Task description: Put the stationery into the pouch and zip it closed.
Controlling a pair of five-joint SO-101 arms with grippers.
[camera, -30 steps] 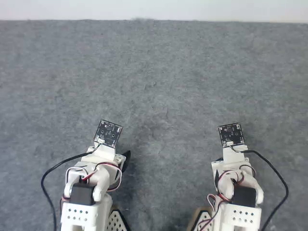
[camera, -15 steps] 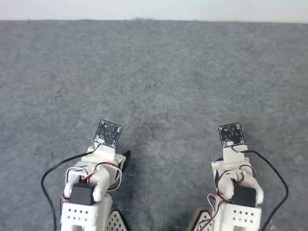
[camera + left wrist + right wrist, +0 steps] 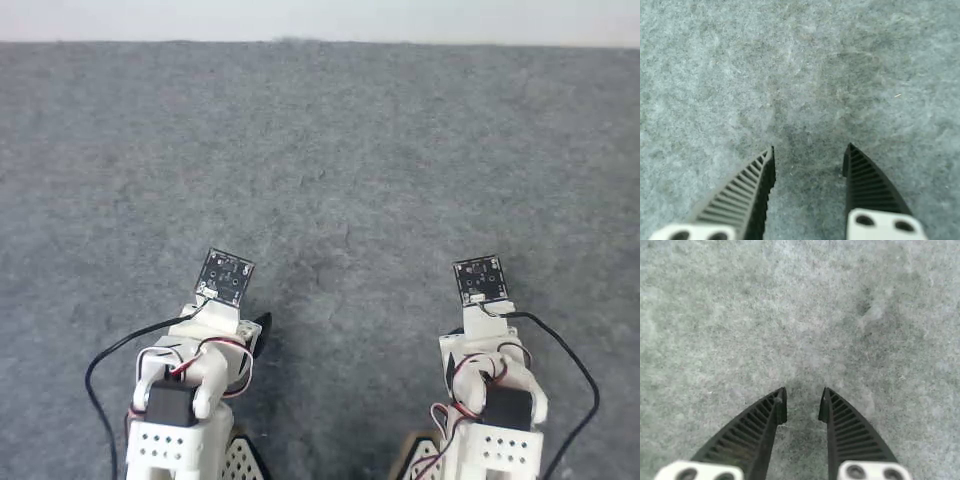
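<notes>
Both arms sit folded back at the near edge of the grey felt mat. My left arm is at the near left, and a black fingertip pokes out beside its wrist. My left gripper hangs just above bare felt, partly open with nothing between its ribbed black fingers. At the near right is my right arm. My right gripper also hovers over bare felt, open by a narrow gap and holding nothing.
The felt mat runs from the arms to a pale wall strip at the far edge. Cables loop beside each arm base. Small creases mark the felt in front of the arms.
</notes>
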